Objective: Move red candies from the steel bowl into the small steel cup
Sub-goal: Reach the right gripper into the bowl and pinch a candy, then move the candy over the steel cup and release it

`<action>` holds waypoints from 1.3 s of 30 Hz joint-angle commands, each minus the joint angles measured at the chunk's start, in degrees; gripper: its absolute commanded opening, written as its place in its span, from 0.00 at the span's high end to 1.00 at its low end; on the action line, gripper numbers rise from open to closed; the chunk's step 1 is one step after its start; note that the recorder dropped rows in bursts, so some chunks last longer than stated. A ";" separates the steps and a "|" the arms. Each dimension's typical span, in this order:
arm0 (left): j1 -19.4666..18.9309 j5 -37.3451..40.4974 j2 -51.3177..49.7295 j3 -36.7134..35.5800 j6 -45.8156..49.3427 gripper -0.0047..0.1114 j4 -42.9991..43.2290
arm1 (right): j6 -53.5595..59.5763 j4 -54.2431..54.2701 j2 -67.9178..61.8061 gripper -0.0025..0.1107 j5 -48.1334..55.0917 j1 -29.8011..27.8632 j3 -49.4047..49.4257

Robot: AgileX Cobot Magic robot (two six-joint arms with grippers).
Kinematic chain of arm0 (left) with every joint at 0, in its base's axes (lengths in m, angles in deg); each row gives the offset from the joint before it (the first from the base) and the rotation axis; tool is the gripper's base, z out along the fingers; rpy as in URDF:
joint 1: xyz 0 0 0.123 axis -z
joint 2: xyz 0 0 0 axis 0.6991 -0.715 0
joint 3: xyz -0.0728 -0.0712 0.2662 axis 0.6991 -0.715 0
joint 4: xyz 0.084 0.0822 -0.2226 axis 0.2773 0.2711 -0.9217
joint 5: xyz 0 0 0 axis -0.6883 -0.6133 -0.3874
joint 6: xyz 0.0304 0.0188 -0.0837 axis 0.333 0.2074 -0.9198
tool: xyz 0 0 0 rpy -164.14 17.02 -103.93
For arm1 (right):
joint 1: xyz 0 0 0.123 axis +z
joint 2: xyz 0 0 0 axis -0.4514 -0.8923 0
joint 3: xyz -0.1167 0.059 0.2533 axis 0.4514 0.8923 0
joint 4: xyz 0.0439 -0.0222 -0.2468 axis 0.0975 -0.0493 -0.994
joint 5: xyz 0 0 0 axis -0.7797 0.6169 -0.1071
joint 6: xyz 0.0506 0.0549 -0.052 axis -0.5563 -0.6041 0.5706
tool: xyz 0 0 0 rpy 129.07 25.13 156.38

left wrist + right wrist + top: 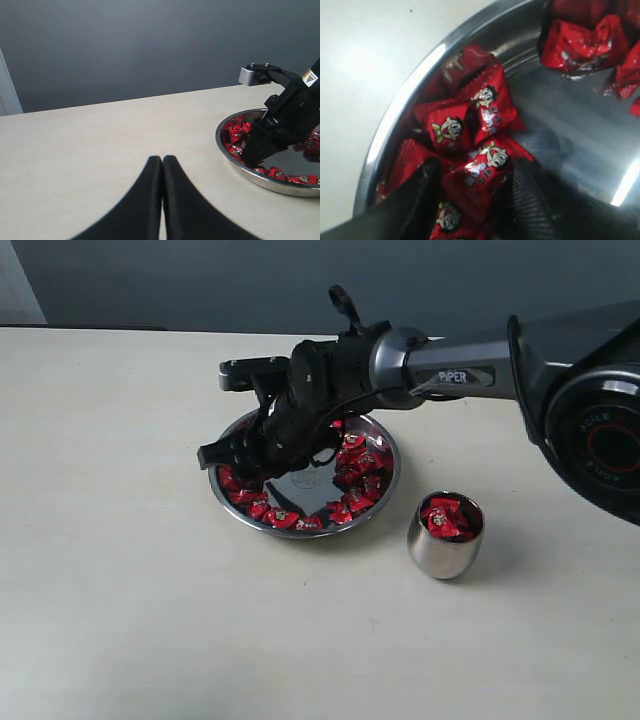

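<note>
- The right gripper [238, 464] reaches down into the steel bowl [300, 534], at the side of the bowl farthest from the small steel cup [443, 546].
- Seen from the right wrist, its jaws stand wide apart, the ribbed black fingers [530, 200] on either side of one wrapped sweet near the bowl's rim [405, 100]; whether the pads touch the wrapper cannot be told.
- The red candies [356, 476] lie in a ring along the inside of the bowl's wall, leaving its mirror-like middle mostly bare; each shiny wrapper [485, 112] carries a small pale cartoon face.
- The small steel cup stands upright on the pale table [120, 590] just beside the bowl, not touching it, with a few red sweets [445, 516] heaped to its brim.
- The left gripper [162, 161] hangs above bare table well apart from the bowl, its two dark fingers pressed together with nothing between them; the exterior view does not show it.
</note>
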 commanded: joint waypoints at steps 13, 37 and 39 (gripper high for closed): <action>-0.03 -0.28 0.28 -0.26 -0.05 0.94 -0.07 | 0.53 0.15 0.29 0.81 1.62 -0.08 -0.32; -0.03 -0.28 0.28 -0.26 -0.05 0.94 -0.07 | -15.33 -21.89 48.36 0.98 -4.15 -0.08 38.12; -0.03 -0.28 0.28 -0.26 -0.05 0.94 -0.07 | -17.51 -24.41 52.87 0.98 -4.04 -0.20 43.49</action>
